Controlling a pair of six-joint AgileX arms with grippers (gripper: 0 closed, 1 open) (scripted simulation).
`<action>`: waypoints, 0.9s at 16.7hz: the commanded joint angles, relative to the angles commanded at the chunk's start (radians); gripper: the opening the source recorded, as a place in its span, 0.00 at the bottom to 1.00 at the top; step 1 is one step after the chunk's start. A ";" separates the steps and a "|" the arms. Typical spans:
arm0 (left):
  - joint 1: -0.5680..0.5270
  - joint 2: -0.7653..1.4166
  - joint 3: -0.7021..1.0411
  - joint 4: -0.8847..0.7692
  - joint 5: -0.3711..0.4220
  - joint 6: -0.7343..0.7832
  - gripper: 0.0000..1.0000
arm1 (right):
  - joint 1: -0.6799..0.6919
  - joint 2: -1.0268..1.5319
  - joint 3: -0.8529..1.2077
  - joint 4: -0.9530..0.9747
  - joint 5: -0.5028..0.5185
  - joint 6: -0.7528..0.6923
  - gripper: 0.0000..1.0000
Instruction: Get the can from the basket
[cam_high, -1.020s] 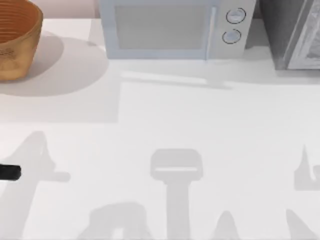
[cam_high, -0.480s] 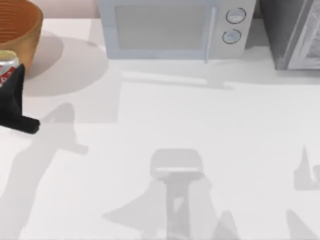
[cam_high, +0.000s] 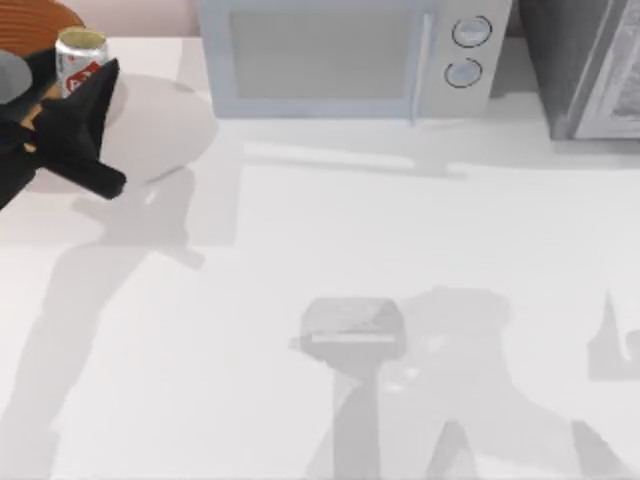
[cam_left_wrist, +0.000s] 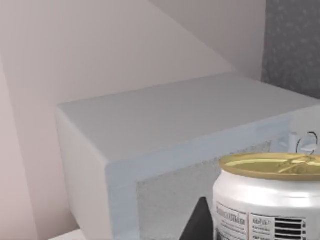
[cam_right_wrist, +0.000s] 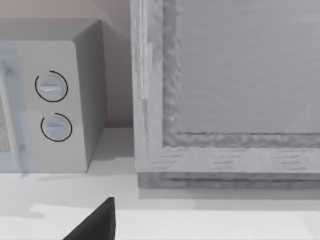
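Up at the far-left corner of the table in the top view, left arm reaching in from the left edge, its black left gripper (cam_high: 85, 85) angled toward the back wall and raised over the white table (cam_high: 330, 240). Pinched between the dark fingers (cam_high: 98, 92), the can (cam_high: 80, 58), upright, gold top showing, red mark facing out (silver-white body, much smaller than the bowl behind it). Just behind and to the left, a sliver of the orange-brown basket (cam_high: 35, 14), its rim partly covered by the arm; can held above and just beside that rim, not down inside it. From the left wrist camera, the can (cam_left_wrist: 270, 200) close up with one black finger (cam_left_wrist: 200, 225) against its side, the pale grey microwave (cam_left_wrist: 165, 145) beyond. Right arm parked off at the right, one dark finger (cam_right_wrist: 97, 222) low over the table; spread or closed, cannot tell.
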 joint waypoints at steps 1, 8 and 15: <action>-0.006 0.042 0.018 0.027 0.020 0.001 0.00 | 0.000 0.000 0.000 0.000 0.000 0.000 1.00; -0.042 0.332 0.122 0.189 0.161 -0.003 0.00 | 0.000 0.000 0.000 0.000 0.000 0.000 1.00; -0.073 0.600 0.203 0.320 0.315 -0.017 0.00 | 0.000 0.000 0.000 0.000 0.000 0.000 1.00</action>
